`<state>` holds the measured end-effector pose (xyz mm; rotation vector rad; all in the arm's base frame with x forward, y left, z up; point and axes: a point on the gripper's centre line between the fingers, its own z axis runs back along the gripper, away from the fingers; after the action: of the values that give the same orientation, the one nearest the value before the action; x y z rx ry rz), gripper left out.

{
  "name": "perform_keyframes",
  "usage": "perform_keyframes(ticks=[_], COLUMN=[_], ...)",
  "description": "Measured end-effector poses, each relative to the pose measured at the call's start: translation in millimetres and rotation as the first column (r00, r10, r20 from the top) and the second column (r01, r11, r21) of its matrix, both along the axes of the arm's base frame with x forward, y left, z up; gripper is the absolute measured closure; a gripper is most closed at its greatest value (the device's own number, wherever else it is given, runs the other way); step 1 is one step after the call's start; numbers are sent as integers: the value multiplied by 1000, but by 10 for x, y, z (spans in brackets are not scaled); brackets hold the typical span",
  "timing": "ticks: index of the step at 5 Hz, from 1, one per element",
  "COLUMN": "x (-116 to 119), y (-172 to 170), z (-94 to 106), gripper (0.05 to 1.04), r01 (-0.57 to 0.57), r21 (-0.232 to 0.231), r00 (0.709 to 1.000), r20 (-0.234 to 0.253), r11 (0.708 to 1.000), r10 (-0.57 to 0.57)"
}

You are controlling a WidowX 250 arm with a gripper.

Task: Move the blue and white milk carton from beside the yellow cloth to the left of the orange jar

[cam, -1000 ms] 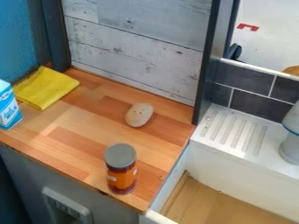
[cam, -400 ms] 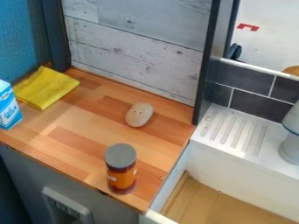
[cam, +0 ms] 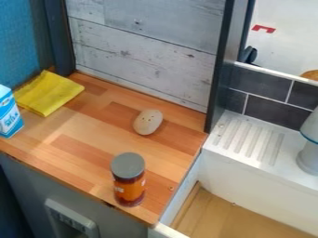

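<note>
We see a blue carton (cam: 9, 114) cut off at nine o'clock and an unidentifiable white object (cam: 308, 155) cropped near three.

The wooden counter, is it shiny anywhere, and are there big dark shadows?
Camera view: a soft pale sheen on the wooden counter, right of the blue-and-white carton; only faint shading beside the potato, no big dark shadow there.

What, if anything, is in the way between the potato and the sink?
Nothing visible on the direct line from the potato to the sink basin. The jar sits off that line, near the counter's front edge. The dark post at the back corner looks like the closest obstacle if you swing toward the ridged ledge.
</note>
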<state>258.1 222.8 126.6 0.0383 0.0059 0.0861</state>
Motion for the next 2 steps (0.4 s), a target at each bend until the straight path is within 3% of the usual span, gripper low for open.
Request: perform_keyframes(ticks=[2], x=[11], y=[16], z=[-128], gripper=[84], r01=[-10], r21=[-21], r00=[1000], r20=[-30], r11=[1000], r10=[10])
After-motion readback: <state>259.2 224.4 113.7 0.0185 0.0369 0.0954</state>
